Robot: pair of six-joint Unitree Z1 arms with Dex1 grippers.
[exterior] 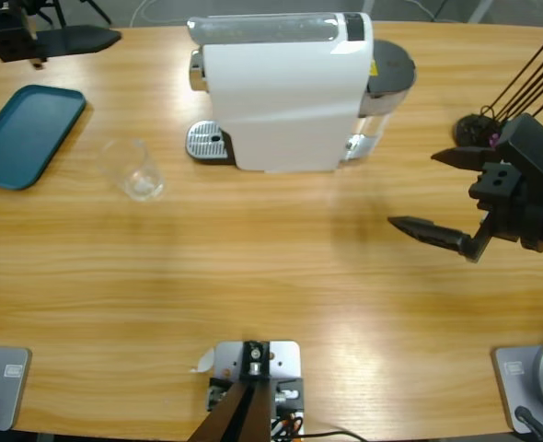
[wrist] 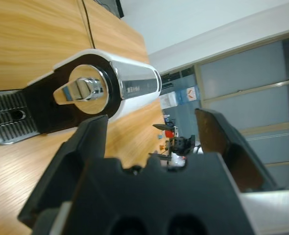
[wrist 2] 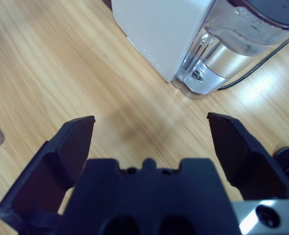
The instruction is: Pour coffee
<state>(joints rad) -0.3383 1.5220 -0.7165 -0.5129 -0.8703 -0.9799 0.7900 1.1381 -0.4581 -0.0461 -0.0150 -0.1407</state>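
A long wooden table (exterior: pixel 271 276) seen from above carries a white coffee machine (exterior: pixel 285 92) at its far middle, with a chrome drip tray (exterior: pixel 207 143) on its left end and a clear water tank (wrist 2: pixel 242 46) at its back right. A small clear glass tumbler (exterior: pixel 135 170) stands upright on the bare wood, apart from the drip tray and to its left; it looks empty, and no coffee can be seen anywhere in these views. A dark teal tray (exterior: pixel 28 133) lies near the table's left edge. The right tool (exterior: pixel 446 198) hovers over the wood at the right side, both black jaws spread wide and holding nothing, pointed toward the machine's tank end. The left tool (wrist: pixel 152 142) is likewise wide and empty; its wrist view looks along the machine's chrome spout (wrist: pixel 81 90) and drip tray, with the right tool small in the distance. In the overhead view a dark arm part sits at the top left corner. A black wire stand (exterior: pixel 492 120) rests at the far right. The likely risks: the tumbler is thin, light and slippery, so a wide jaw closing off-centre could tip it or push it away; and it is not under the spout, so anything brewed now would land on the drip tray. The table is pale, glossy, grained wood. Beyond it are a white wall and glazed partitions.
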